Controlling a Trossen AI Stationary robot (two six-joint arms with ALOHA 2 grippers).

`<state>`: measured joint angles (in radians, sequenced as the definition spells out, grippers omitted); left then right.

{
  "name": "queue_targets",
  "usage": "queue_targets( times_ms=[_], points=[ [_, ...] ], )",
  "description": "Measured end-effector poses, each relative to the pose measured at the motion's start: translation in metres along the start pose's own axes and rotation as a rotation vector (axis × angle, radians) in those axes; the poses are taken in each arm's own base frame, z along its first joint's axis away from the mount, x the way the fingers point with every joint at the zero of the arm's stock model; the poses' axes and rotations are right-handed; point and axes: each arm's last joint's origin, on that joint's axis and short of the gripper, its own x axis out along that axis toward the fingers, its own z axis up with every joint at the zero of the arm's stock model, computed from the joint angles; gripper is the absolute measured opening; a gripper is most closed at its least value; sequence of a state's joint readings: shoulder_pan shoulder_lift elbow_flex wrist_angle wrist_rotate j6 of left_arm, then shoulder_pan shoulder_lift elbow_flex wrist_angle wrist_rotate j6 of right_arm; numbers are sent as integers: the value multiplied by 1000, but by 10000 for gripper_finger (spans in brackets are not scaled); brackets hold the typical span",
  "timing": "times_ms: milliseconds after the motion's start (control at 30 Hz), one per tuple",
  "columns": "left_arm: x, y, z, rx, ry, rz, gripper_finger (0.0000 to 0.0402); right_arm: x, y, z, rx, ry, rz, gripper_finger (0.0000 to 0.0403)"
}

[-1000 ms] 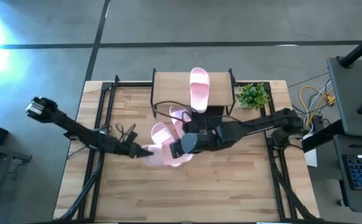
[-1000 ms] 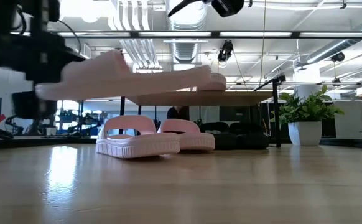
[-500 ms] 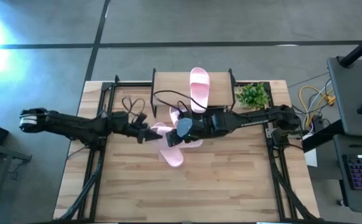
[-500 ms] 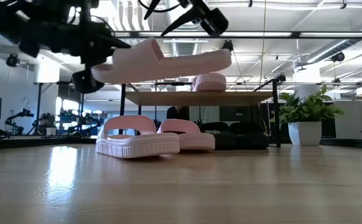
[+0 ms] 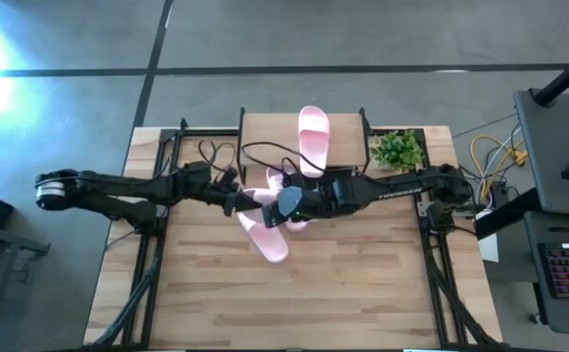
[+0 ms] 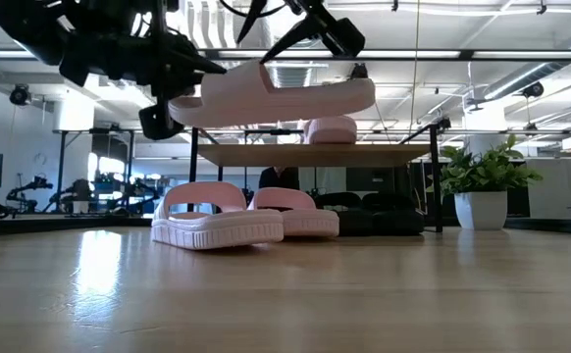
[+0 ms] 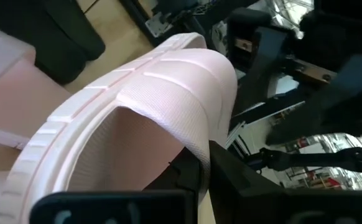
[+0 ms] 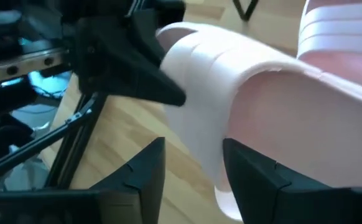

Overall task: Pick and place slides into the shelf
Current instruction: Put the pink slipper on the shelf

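A pale pink slide [image 6: 276,96] hangs in the air near the middle of the low view, above the table and level with the shelf top; it looks soft and foamy, with one wide strap and ridged edges. The left gripper [image 5: 238,202] is clenched on one end of it; the right gripper [image 5: 286,206] has its two dark fingers [image 8: 137,171] on either side of the strap, not quite pinched, and I cannot tell if it grips.

The shelf [image 5: 270,132] sits at the upper middle of the high view; it has a light wood plank top and thin black legs; one pink slide [image 5: 313,137] lies on top of it. Two more pink slides [image 6: 217,218] stand side by side on the table [image 5: 363,284] under and in front of the shelf; so I count four pink ones. Dark shapes show under the shelf, too dim to tell. A small green plant [image 5: 396,150] in a white pot stands right of the shelf.
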<state>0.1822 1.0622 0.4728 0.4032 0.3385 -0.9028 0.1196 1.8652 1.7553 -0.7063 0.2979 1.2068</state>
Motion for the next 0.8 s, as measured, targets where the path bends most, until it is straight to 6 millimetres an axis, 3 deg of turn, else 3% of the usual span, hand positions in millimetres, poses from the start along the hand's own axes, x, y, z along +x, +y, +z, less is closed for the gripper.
queue_targets(
  times_ms=[400, 533, 633, 800],
  points=[
    [-5, -7, 5, 47, -25, -54, 0, 8, -3, 11, 0, -58, 18, 117],
    [-5, -4, 4, 60, -34, -17, 1, 9, -6, 15, -11, -59, 5, 70],
    [-6, -2, 3, 56, -29, 13, 17, 10, -8, 15, -23, -50, -3, 20],
    [-11, -1, 3, 34, -27, 51, 63, 12, -14, 12, -33, -32, -49, 12]
  ],
)
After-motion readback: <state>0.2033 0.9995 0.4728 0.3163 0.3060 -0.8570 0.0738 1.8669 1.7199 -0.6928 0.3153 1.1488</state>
